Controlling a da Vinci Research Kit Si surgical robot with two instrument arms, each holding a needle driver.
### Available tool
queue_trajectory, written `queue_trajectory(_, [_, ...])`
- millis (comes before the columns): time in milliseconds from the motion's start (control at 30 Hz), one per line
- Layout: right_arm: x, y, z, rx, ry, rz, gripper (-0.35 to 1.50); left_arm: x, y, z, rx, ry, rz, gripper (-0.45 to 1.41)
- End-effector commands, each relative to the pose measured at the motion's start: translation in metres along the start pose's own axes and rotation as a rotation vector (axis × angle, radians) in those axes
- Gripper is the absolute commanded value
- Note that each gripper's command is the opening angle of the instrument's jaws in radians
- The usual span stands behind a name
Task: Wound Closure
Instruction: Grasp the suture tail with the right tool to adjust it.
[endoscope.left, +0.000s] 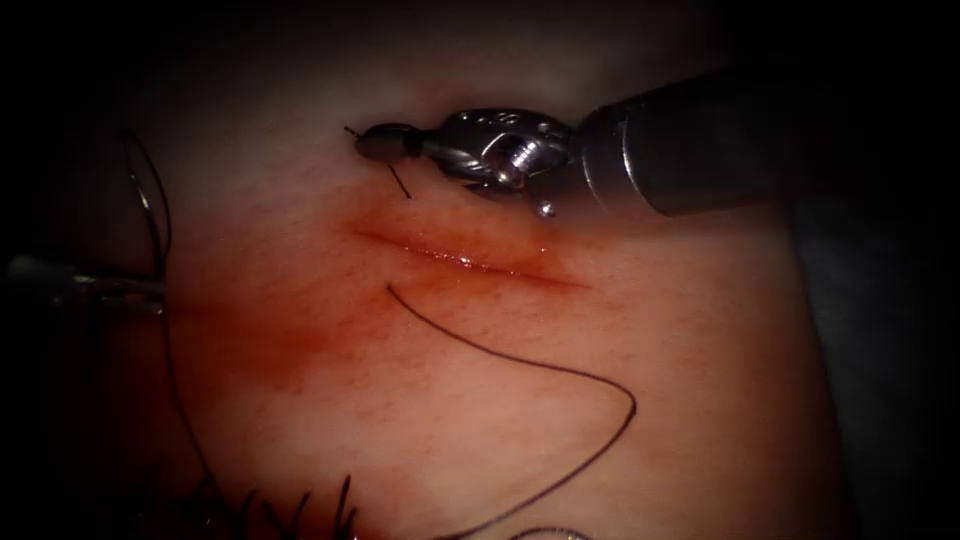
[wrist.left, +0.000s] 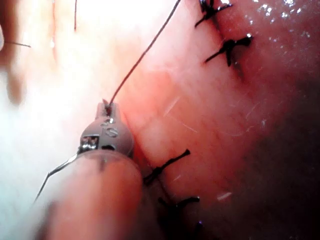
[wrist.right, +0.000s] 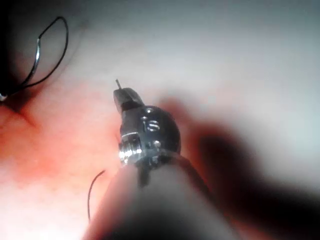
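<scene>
The pale pink slab of pork-belly tissue (endoscope.left: 480, 400) carries a short, glistening, slanted cut (endoscope.left: 465, 258) with red fluid (endoscope.left: 290, 330) staining the skin around it and spreading away from the cut's left end. A long dark strand of suture thread (endoscope.left: 560, 372) starts just below the cut, curves away from it in a wide loop and runs off past the near edge of the tissue. Dark knotted stitches with short cut tails (endoscope.left: 300, 505) stand in a row well below the cut; in the left wrist view they show as black cross-ties (wrist.left: 227, 47) over a closed seam. The thin curved steel needle (endoscope.left: 150, 200) lies far left of the cut, arching over the tissue's edge, not in the tissue as far as can be seen.

The right arm's silver wristed needle driver (endoscope.left: 385, 145) reaches in from a thick grey shaft and hovers just above the cut's left end. Its jaws are closed on a short dark piece of thread (endoscope.left: 400, 180), whose two ends stick out either side of the tip. The left arm's slim metal tool (endoscope.left: 110, 288) lies level, well left of the cut, at the needle's lower end; in its own wrist view its tip (wrist.left: 107, 111) is closed on the thread (wrist.left: 142, 55), which runs up from the jaws.
</scene>
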Motion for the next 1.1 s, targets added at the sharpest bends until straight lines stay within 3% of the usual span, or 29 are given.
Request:
queue_trajectory(33, [-0.0016, 0.0, -0.0011, -0.003, 0.033, 0.012, -0.35, -0.0002, -0.0002, 0.0009, 0.001, 0.001, -0.005, -0.45])
queue_trajectory(200, [-0.0025, 0.0001, -0.0038, 0.006, 0.112, 0.006, -0.35, -0.0005, -0.0008, 0.0012, 0.001, -0.004, -0.021, -0.45])
queue_trajectory(233, [-0.0025, 0.0001, -0.0044, 0.005, 0.164, 0.008, -0.35, -0.0006, -0.0011, 0.0013, -0.001, -0.008, -0.024, -0.45])
queue_trajectory(400, [-0.0016, 0.0002, -0.0044, 0.008, 0.242, 0.025, -0.35, -0.0012, -0.0021, 0.0015, 0.052, -0.024, -0.041, -0.45])
queue_trajectory(633, [-0.0003, 0.0002, -0.0036, 0.002, 0.247, 0.057, -0.35, -0.0012, -0.0021, 0.0015, 0.052, -0.025, -0.041, -0.45])
queue_trajectory(833, [0.0015, 0.0001, -0.0048, -0.005, 0.275, 0.08, -0.35, -0.0012, -0.0022, 0.0016, 0.052, -0.025, -0.042, -0.45])
queue_trajectory(1033, [0.0017, -0.0006, -0.0051, 0.0, 0.281, 0.085, -0.35, -0.001, -0.003, 0.0019, 0.087, -0.021, -0.063, -0.45])
queue_trajectory(1100, [0.0016, -0.0008, -0.0052, 0.009, 0.334, 0.085, -0.35, -0.001, -0.0035, 0.0019, 0.11, -0.023, -0.06, -0.45])
